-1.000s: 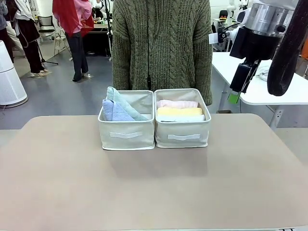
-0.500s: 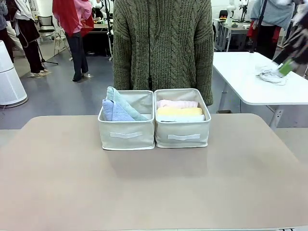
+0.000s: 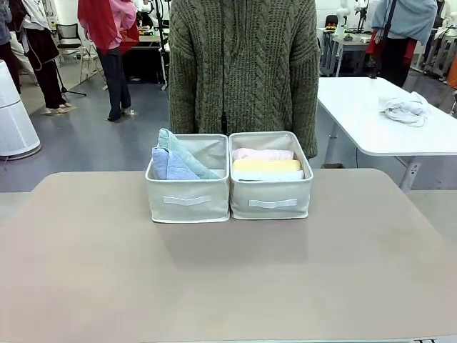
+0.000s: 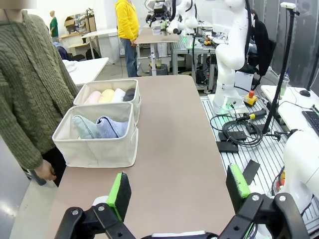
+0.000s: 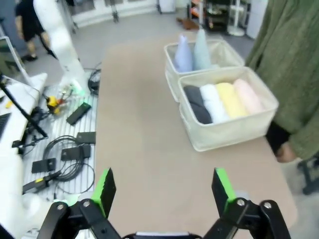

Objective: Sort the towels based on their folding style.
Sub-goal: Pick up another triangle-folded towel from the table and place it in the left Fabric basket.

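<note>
Front view: two beige fabric bins touch side by side at the far middle of the tabletop (image 3: pixel 228 279), right in front of the person in the green knit sweater (image 3: pixel 243 68). Left bin (image 3: pixel 188 194) holds the cone folds, light blue (image 3: pixel 168 166) and grey-blue (image 3: pixel 187 153), tips up. Right bin (image 3: pixel 271 191) holds the rolls: pink (image 3: pixel 263 153), yellow (image 3: pixel 266 165), white (image 3: pixel 270 175), long axes running L-R across the bin. Sorting looks done, judging by the split.

Left wrist view: left hand (image 4: pixel 178 191) wide open, nothing between the green pads, over the tabletop's end. Bins lie ahead and off to pic left; cone bin is the nearer one, roll bin beyond it with a dark grey roll (image 4: pixel 129 93) beside the white.

Right wrist view: right hand (image 5: pixel 165 189) wide open too, empty. Bins ahead, toward pic upper right; roll bin nearer here, rolls pointing roughly at the hand, cone bin beyond. So each arm sits closer to its own-side bin; any fix-up of rolls suits the right arm, cones the left.
</note>
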`<state>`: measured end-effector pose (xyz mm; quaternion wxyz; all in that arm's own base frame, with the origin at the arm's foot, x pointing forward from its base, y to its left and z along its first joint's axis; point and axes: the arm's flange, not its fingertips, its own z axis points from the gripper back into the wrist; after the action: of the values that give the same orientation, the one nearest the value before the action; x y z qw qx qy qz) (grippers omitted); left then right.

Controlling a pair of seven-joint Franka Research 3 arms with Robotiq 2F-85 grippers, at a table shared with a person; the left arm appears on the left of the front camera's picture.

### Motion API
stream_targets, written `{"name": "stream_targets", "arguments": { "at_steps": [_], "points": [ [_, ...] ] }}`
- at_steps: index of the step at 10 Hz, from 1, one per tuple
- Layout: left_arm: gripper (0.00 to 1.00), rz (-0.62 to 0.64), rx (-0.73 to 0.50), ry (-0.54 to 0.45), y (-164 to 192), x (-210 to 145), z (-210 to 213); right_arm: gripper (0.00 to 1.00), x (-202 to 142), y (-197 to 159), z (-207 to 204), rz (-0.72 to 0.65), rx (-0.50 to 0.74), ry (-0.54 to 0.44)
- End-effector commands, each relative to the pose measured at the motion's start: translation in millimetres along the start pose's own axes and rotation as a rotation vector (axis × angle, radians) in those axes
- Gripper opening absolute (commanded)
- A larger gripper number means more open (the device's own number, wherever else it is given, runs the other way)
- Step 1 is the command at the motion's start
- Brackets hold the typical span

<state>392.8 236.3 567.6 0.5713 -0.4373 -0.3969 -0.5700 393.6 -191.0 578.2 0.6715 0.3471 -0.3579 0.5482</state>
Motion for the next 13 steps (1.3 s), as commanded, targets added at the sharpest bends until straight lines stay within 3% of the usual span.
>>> {"name": "stream_targets", "arguments": {
  "at_steps": [1, 3, 4, 5, 6, 10, 12, 13],
  "points": [
    [1.00, -0.003, 0.004, 0.002, -2, 2, 2, 1.00, 26, 4, -5, -0.004, -0.038, 0.039],
    [1.00, -0.003, 0.004, 0.002, -2, 2, 2, 1.00, 26, 4, -5, -0.004, -0.038, 0.039],
    [1.00, -0.003, 0.004, 0.002, -2, 2, 2, 1.00, 2, -2, -1, -0.001, -0.004, 0.020],
    [1.00, -0.003, 0.004, 0.002, -2, 2, 2, 1.00, -10, -32, -1, -0.029, 0.017, -0.098],
    [1.00, -0.003, 0.004, 0.002, -2, 2, 2, 1.00, -25, -53, 5, -0.055, -0.043, -0.146],
    [1.00, -0.003, 0.004, 0.002, -2, 2, 2, 1.00, -50, -71, 24, -0.091, -0.116, -0.174],
    [1.00, -0.003, 0.004, 0.002, -2, 2, 2, 1.00, -49, -74, 41, -0.075, -0.011, -0.132],
    [1.00, -0.003, 0.004, 0.002, -2, 2, 2, 1.00, -55, -70, 25, -0.116, -0.117, -0.159]
  ]
}}
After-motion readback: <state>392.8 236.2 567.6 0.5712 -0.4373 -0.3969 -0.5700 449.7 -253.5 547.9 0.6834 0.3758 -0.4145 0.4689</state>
